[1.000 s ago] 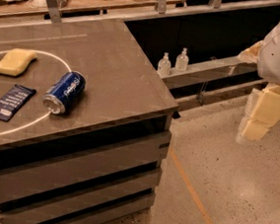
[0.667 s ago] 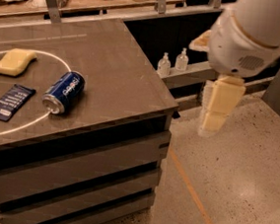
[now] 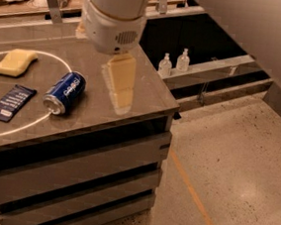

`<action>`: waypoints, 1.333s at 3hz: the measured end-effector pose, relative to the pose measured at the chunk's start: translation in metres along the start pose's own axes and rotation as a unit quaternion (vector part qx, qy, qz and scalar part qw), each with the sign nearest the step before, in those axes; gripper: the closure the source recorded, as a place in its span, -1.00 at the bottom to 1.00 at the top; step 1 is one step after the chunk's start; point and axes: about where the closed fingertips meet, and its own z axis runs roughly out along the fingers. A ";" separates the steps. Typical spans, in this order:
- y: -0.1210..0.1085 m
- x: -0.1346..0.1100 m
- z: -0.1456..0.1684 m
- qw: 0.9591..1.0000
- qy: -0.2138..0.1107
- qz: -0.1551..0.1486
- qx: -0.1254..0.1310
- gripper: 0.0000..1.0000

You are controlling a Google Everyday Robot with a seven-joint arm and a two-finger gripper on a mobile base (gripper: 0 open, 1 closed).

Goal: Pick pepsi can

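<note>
- Sideways on the grey worktop [image 3: 150, 93], the pepsi can [image 3: 64, 92] lies nearer the front edge than the back edge. Its silver end is turned toward the front left corner, at the right rim of a white ring [image 3: 37, 53].
- Two small pump bottles [image 3: 165, 65] stand on a ledge beyond the right edge; their contents cannot be made out.
- The gripper [image 3: 121, 101] hangs over the worktop nearer the right edge, right of the can and apart from it. Whether it is open or closed cannot be told.
</note>
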 end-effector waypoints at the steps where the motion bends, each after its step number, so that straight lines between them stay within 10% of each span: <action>1: -0.035 -0.035 0.046 0.997 0.008 -0.078 -0.022 -1.00; 3: -0.043 -0.035 0.054 0.994 0.012 -0.108 -0.021 -1.00; 4: -0.065 -0.022 0.078 0.985 0.006 -0.167 -0.035 -1.00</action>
